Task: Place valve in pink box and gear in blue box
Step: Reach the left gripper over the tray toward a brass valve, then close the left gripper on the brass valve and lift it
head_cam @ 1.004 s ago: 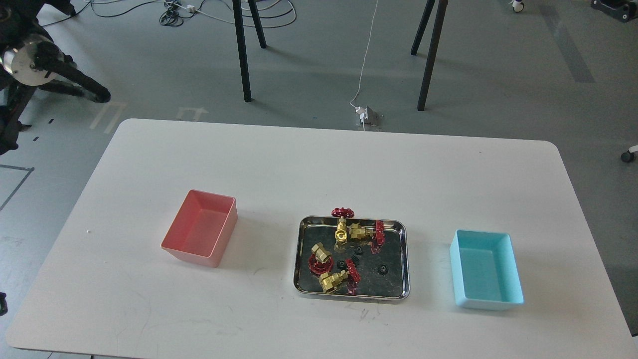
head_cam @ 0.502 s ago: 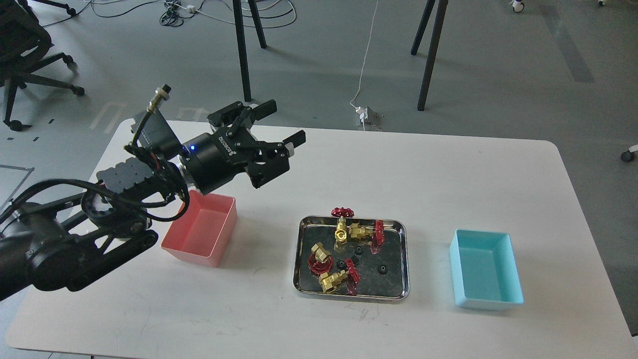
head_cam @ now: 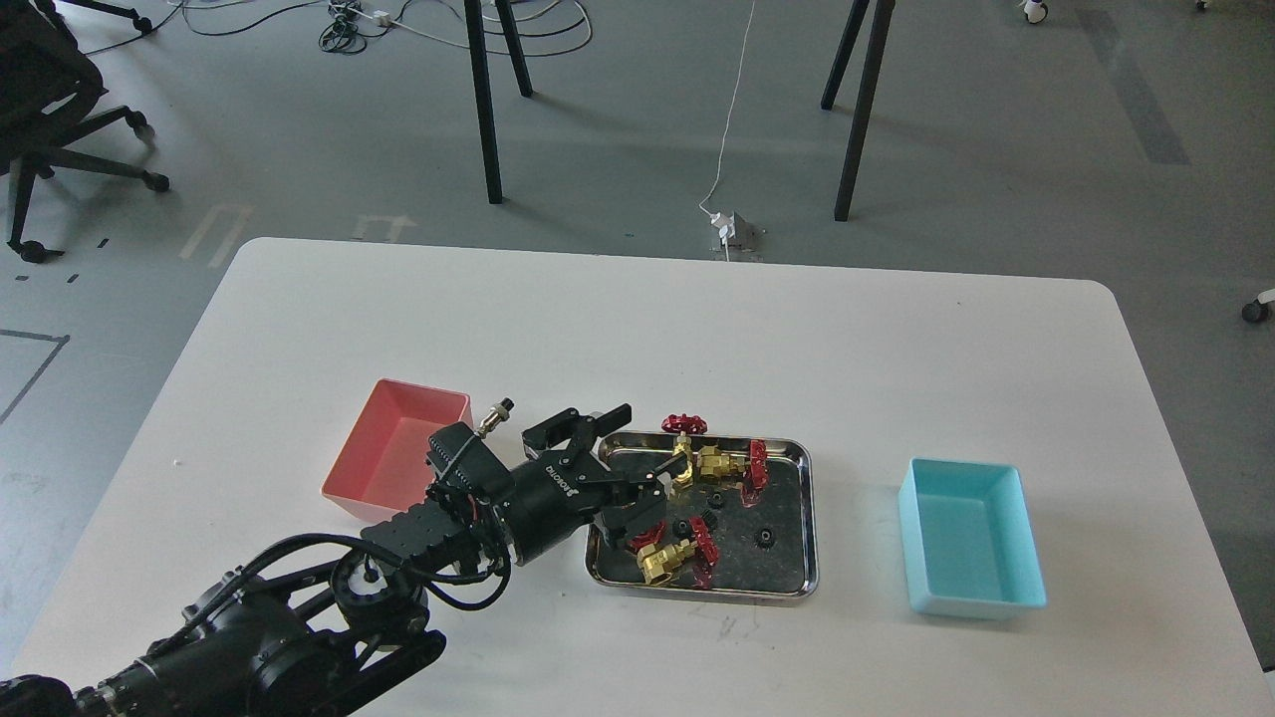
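Left gripper (head_cam: 637, 448) is down over the left end of the shiny steel tray (head_cam: 787, 588), fingers spread wide, nothing between them. One black finger (head_cam: 610, 414) sits at the tray's far-left corner, the other reaches in toward the brass parts; it looks to be bracketing the left-side valve, which the gripper body mostly hides now.

Change: half a second ago this gripper hung high over the table's far-left area, above the pink box; a second ago the arm wasn't over the table at all. So it has swung in and dropped low above the tray. Nothing in the tray has shifted between frames.

Right gripper: not in view.

Task items:
- small brass-gold valve with red spoked handwheel (head_cam: 669, 560) lies at the tray's front-left, just beside the gripper. Two more valves sit at the tray's far edge.
- tiny black toothed gear (head_cam: 765, 538) is in the tray, centre-right, with a couple more near the middle.
- salmon-pink rectangular plastic bin (head_cam: 351, 490), empty, just left of the arm.
- light cyan-blue rectangular plastic bin (head_cam: 1032, 558), empty, right of the tray.

Read: reach phase is still under way, valve grasp is next. No sorting done yet. Risk: valves are crowded, so closing may nudge a neighbour.
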Controlling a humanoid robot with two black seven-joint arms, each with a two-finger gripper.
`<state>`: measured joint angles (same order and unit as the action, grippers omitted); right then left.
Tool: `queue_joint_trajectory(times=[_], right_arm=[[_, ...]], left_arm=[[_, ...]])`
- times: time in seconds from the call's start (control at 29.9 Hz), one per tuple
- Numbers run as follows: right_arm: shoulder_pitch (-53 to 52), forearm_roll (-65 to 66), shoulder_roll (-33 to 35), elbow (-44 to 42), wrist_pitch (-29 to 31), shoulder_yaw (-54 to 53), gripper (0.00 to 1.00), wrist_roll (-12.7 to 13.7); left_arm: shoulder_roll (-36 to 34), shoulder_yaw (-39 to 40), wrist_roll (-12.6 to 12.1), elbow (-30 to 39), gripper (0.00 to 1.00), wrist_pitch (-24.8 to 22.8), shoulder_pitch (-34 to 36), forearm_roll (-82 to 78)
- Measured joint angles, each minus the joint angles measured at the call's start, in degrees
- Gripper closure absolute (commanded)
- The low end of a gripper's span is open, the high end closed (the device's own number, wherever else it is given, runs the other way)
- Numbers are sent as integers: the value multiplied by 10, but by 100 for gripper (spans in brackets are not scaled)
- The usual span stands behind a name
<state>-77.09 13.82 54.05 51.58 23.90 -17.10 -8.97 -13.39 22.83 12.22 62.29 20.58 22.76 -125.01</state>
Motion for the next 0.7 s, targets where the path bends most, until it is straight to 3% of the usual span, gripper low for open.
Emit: queue_joint_trajectory(times=[0.57, 0.64, 0.7], right_arm=[[-2, 2, -1, -2, -4, -1, 1, 0], [-2, 2, -1, -2, -4, -1, 1, 0], [-2, 2, -1, -2, -4, -1, 1, 0]], left_arm=[[54, -20, 4, -74, 13, -5, -19, 0], [56, -23, 5, -79, 15, -5, -23, 0], [58, -24, 5, -85, 24, -5, -26, 0]])
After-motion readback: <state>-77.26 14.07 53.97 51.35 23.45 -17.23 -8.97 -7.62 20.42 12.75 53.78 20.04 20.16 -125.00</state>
